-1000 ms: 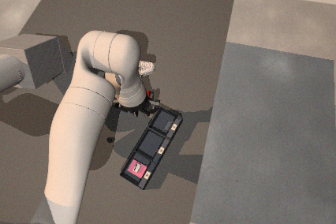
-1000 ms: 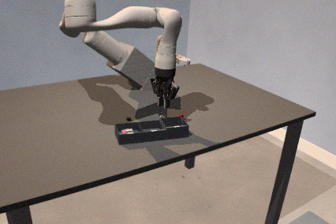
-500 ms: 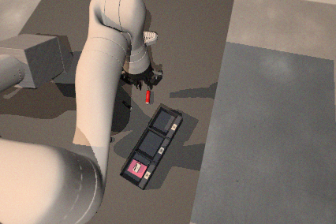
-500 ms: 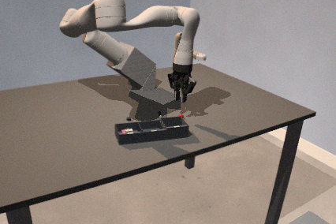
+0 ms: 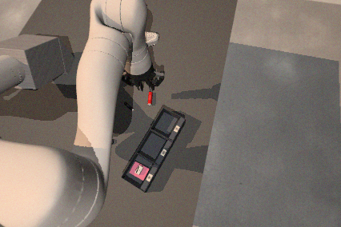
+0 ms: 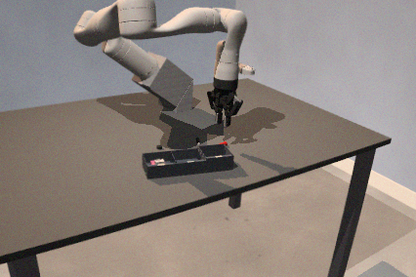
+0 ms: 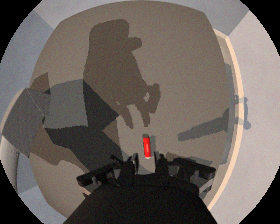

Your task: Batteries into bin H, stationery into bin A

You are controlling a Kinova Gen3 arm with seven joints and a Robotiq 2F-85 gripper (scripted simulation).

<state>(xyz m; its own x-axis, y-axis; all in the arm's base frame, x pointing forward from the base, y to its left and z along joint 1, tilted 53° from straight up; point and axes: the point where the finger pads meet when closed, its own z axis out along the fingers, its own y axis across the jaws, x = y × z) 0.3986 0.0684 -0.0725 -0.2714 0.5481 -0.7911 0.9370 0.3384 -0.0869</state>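
Just below the gripper (image 5: 149,84) lies a small red battery (image 5: 150,98) on the dark table (image 5: 192,31) — not touching the fingers, which hang above it, part-closed and holding nothing. In the wrist view the red battery (image 7: 145,145) sits straight ahead between the fingertips. Further out past the battery stands the three-compartment bin tray (image 5: 174,134); its far compartment holds a pink item (image 5: 138,169). Beside the gripper, nearer the arm, a small black object (image 5: 128,105) rests on the table.
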